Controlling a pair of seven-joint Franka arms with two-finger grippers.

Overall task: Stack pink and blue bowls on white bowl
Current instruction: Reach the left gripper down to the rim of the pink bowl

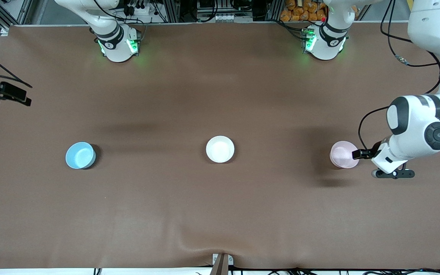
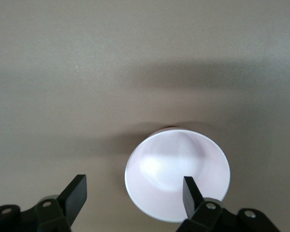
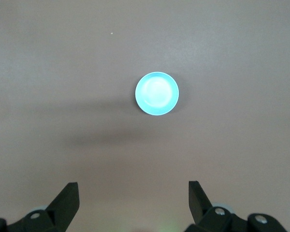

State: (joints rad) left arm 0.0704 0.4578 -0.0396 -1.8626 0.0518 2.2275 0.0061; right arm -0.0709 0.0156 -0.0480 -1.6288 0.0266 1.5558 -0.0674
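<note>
Cloth, brown and matte, covers the whole table (image 1: 220,214), and you can see it pucker into a soft fold at the edge nearest the front camera. On it, in one row and well apart, stand three small round glossy plastic bowls of the same size. The pale pink bowl (image 1: 343,154) sits toward the left arm's end, the plain white bowl (image 1: 220,149) sits in the middle, and the light sky-blue bowl (image 1: 80,155) sits toward the right arm's end; all three are upright with their mouths open upward. Your left arm, smooth white casing with black joints, comes down from its base and bends at the wrist so that the left gripper (image 1: 357,154) points down above the pink bowl's rim, on the side toward the left arm's end. In the left wrist view the pink bowl (image 2: 177,174) fills the space just ahead of the black fingers (image 2: 190,192), which are spread wide; one finger overlaps the rim and the other stands clear of the bowl. Whether that finger touches the rim you cannot tell. Your right arm waits high, only part of it entering the front view; the right gripper (image 3: 134,200) hangs spread above bare cloth, with the blue bowl (image 3: 157,94) small below and ahead.
</note>
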